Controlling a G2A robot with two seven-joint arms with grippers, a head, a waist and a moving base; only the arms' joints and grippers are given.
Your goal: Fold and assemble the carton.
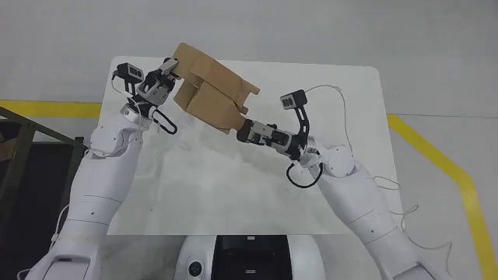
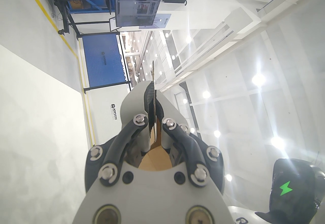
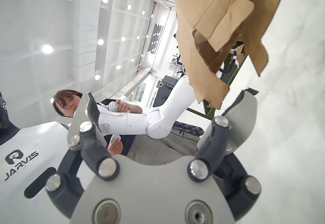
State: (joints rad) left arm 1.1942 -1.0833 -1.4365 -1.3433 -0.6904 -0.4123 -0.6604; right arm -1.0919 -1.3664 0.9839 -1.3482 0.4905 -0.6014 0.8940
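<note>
While your left jaws pinch a thin edge of the carton [image 1: 210, 85], your right jaws stand spread, closed on none of it.

From above, the carton hangs over the bench [image 1: 233, 194] between the two sets of jaws, half folded, with loose flaps sticking out. Its far corner is at the left jaws and its near lower edge just ahead of the right jaws. That view does not tell you how either pair stands.

The left wrist view settles the first. The cardboard [image 2: 155, 159] runs edge-on straight down the gap, and both fingers [image 2: 134, 105] are pressed flat against it from either side. It also passes beyond the tips. The bench [image 2: 30, 108] lies off to one side of these jaws.

The right wrist view settles the second. The two fingers [image 3: 88, 110] are well apart, and the carton [image 3: 228, 6] hangs beyond their tips. Its ragged lowest flap corner dips toward the gap, close to the finger on the bench [image 3: 292, 108] side. You cannot tell whether that corner touches the finger.
</note>
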